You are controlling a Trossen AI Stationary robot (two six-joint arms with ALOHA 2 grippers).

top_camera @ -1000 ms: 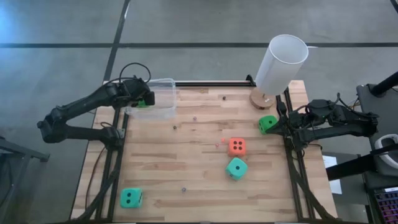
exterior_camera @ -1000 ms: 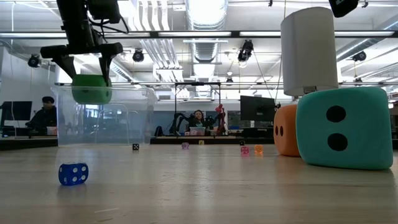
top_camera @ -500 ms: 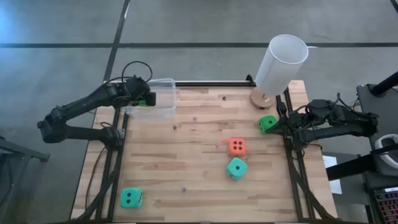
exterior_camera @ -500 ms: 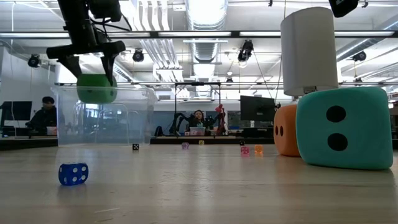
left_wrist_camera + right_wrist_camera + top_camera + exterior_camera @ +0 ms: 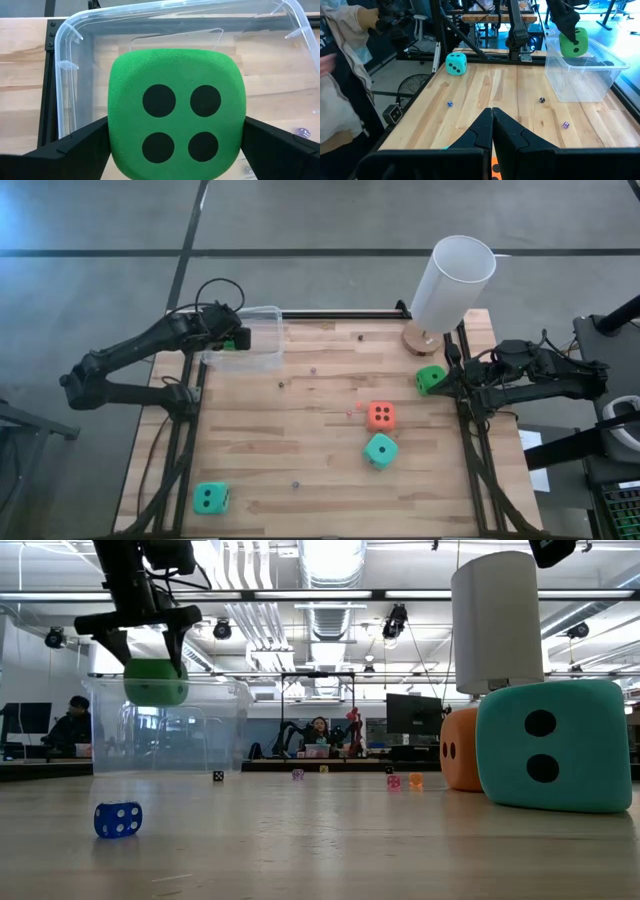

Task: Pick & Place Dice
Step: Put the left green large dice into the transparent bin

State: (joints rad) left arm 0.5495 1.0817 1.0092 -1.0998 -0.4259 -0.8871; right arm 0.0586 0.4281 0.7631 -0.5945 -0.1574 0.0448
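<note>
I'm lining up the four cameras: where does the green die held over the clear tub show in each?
High view: green die in the left tool, over the clear tub, upper left.
Low view: upper left, above the tub.
Left wrist view: fills the centre.
Right wrist view: upper right, above the tub.
Shared landmark: the tub.
</note>
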